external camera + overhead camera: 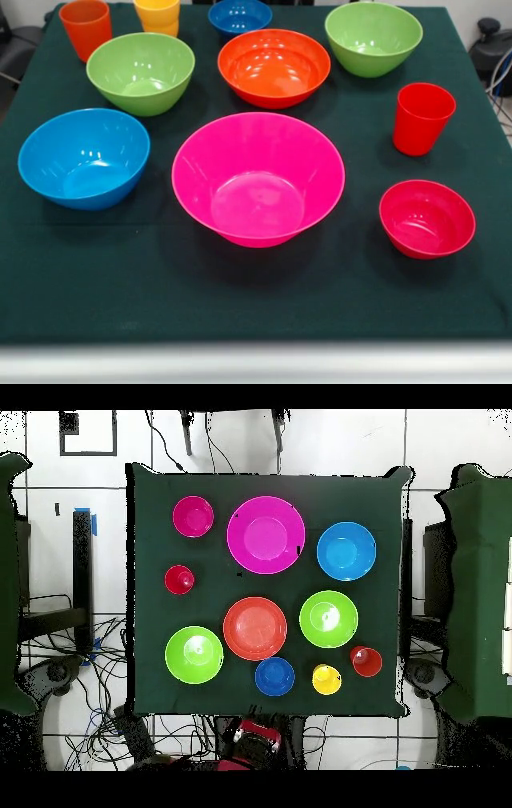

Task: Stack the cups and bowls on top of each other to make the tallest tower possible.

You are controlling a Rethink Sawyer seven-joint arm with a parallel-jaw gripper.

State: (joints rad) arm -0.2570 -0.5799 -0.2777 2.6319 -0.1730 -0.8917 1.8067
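All the cups and bowls stand apart and upright on the dark green cloth; nothing is stacked. In the front view, the large pink bowl (258, 178) is in the middle, the sky blue bowl (84, 158) to its left and the small red bowl (426, 218) at the near right. The red cup (422, 118) stands behind the small red bowl. Further back are two lime green bowls (141, 72) (374, 38) with the orange bowl (274, 68) between them. The far row holds the orange cup (86, 28), the yellow cup (158, 16) and the small dark blue bowl (240, 16). No gripper shows.
The table (150, 584) is covered by the green cloth. In the overhead view, part of the red and black arm (255, 736) shows just off the table's bottom edge. Cables lie on the floor around it, and dark chairs stand at both sides.
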